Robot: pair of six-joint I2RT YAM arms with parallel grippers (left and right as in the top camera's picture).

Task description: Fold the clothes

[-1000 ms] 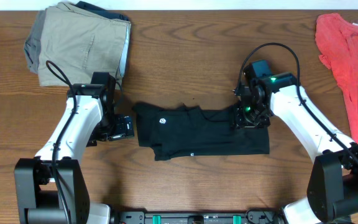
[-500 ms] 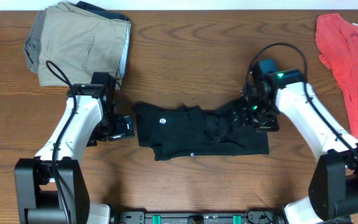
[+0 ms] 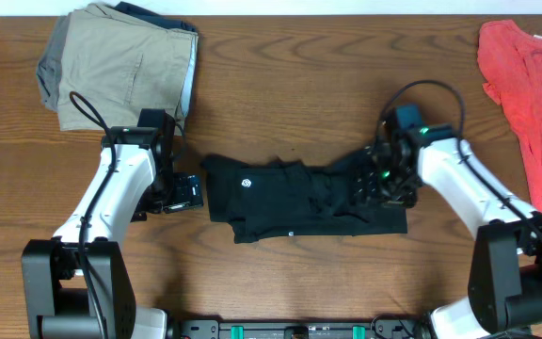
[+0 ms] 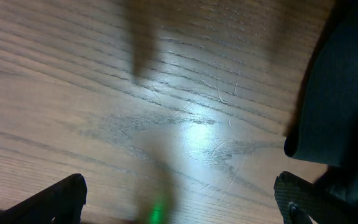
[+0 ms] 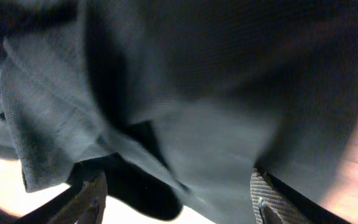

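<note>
Overhead, I am holding my left hand (image 3: 194,192) spread wide, the black clothes (image 3: 280,200) just beside its fingertips. My left wrist is showing table (image 4: 166,93) beneath. My right hand (image 3: 373,185) is sitting amid bunched cloth; I cannot tell whether it is gripping.

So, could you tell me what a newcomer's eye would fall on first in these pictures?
The black garment lies in the middle of the table, rumpled at its right end, where the right hand is down over it. The left hand hovers open over bare wood just off the garment's left edge. A folded khaki garment lies at the far-left corner and a coral-red top at the right edge.
</note>
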